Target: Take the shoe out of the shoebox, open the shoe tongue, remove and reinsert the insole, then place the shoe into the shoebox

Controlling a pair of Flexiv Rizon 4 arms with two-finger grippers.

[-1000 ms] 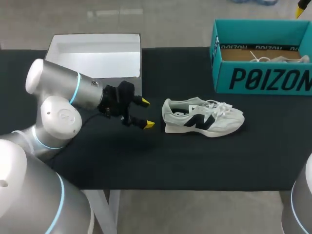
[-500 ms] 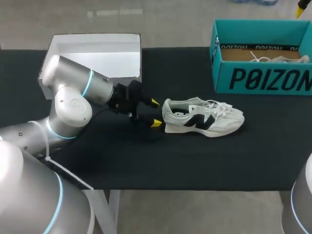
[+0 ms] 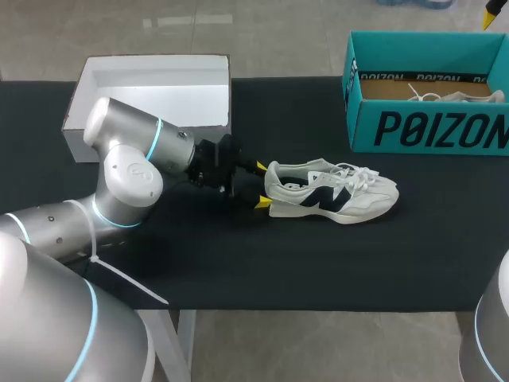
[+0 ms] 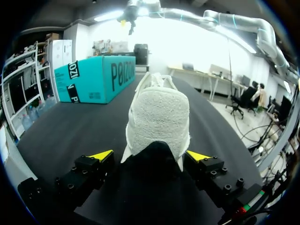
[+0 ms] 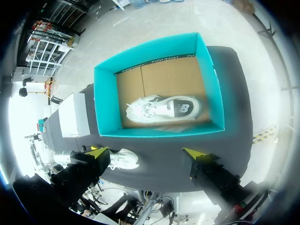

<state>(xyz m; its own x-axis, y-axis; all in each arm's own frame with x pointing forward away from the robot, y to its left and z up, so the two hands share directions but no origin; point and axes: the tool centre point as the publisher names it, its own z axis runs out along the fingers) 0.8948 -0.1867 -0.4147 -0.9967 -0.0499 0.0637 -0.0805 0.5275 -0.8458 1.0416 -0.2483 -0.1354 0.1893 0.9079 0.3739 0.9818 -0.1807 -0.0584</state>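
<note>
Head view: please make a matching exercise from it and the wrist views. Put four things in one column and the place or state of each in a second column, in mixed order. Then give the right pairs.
Things:
1. shoe with the dark mark
2. second shoe
3. left gripper
4. white box

Places or states:
A. inside the teal shoebox
B. open, one finger at each side of a shoe's heel
C. on the black table, outside both boxes
D. at the table's far left, behind the left arm

Pairs: 1-C, 2-A, 3-B, 4-D
</note>
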